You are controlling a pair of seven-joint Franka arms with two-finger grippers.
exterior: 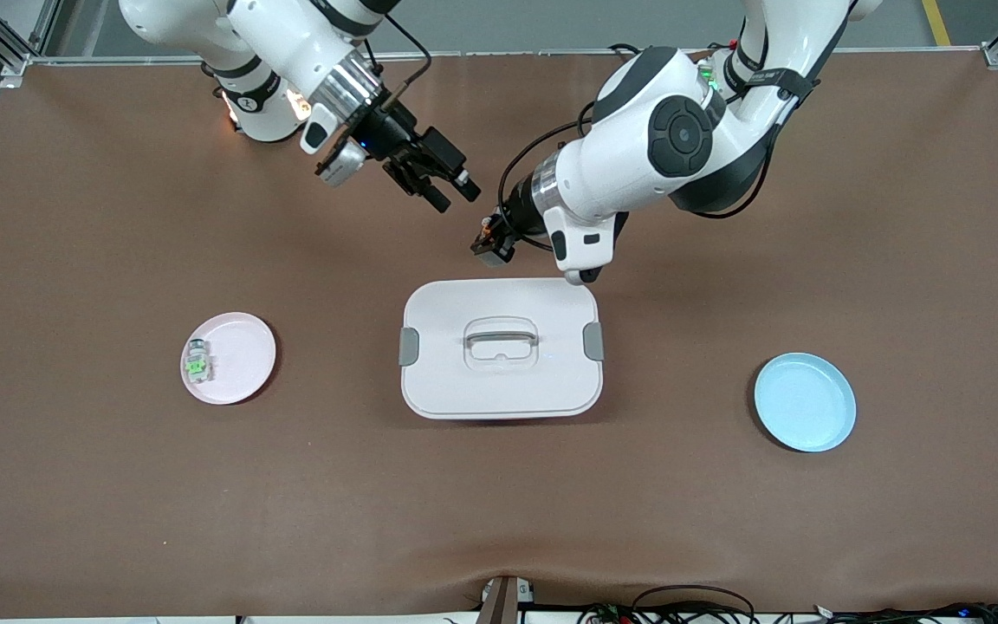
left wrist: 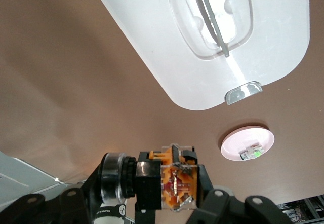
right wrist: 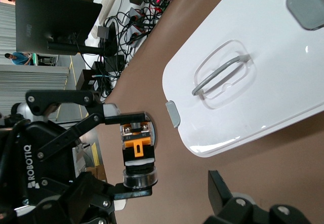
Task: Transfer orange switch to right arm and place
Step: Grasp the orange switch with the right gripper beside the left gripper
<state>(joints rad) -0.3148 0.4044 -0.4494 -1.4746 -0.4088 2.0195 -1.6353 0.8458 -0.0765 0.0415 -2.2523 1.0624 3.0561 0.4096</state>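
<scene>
The orange switch [exterior: 489, 243], a small black block with an orange middle, is held in my left gripper [exterior: 491, 248], which is shut on it above the bare table just beside the white box. In the left wrist view the switch [left wrist: 169, 181] is clamped lengthwise between the fingers, clear round end at one finger. My right gripper [exterior: 452, 193] is open and empty in the air a short way from the switch, apart from it. The right wrist view shows the switch [right wrist: 137, 155] in the left gripper, with one of my right gripper's fingers [right wrist: 224, 196] beside it.
A white lidded box [exterior: 430, 390] with a handle sits mid-table. A pink plate [exterior: 243, 360] holding a clear-and-green block [exterior: 197, 362] lies toward the right arm's end. An empty blue plate [exterior: 805, 401] lies toward the left arm's end.
</scene>
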